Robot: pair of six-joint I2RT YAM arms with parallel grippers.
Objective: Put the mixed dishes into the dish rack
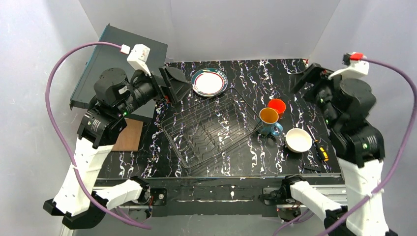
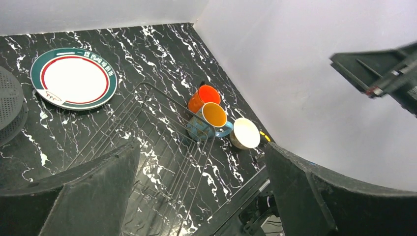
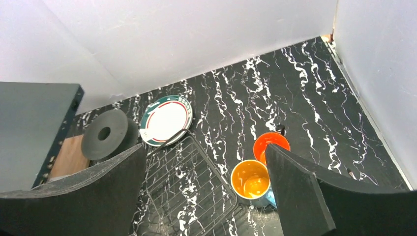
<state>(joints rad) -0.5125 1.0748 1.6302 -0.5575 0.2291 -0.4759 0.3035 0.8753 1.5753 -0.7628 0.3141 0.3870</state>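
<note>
The wire dish rack (image 1: 211, 130) sits empty mid-table; it also shows in the left wrist view (image 2: 162, 93) and the right wrist view (image 3: 196, 182). A green-and-red rimmed plate (image 1: 209, 82) lies flat behind it. The orange cup (image 1: 277, 105), blue mug (image 1: 270, 120) and cream bowl (image 1: 298, 140) stand right of the rack. My left gripper (image 1: 184, 83) hangs open and empty above the rack's far left corner (image 2: 200, 147). My right gripper (image 1: 301, 78) hangs open and empty high behind the cups (image 3: 205, 147).
A flat grey-black box (image 1: 118, 64) leans at the back left. A black spool-like disc (image 3: 104, 133) lies left of the plate, beside a wooden board (image 1: 129, 135). A yellow-handled screwdriver (image 1: 319, 150) lies right of the bowl. White walls enclose the table.
</note>
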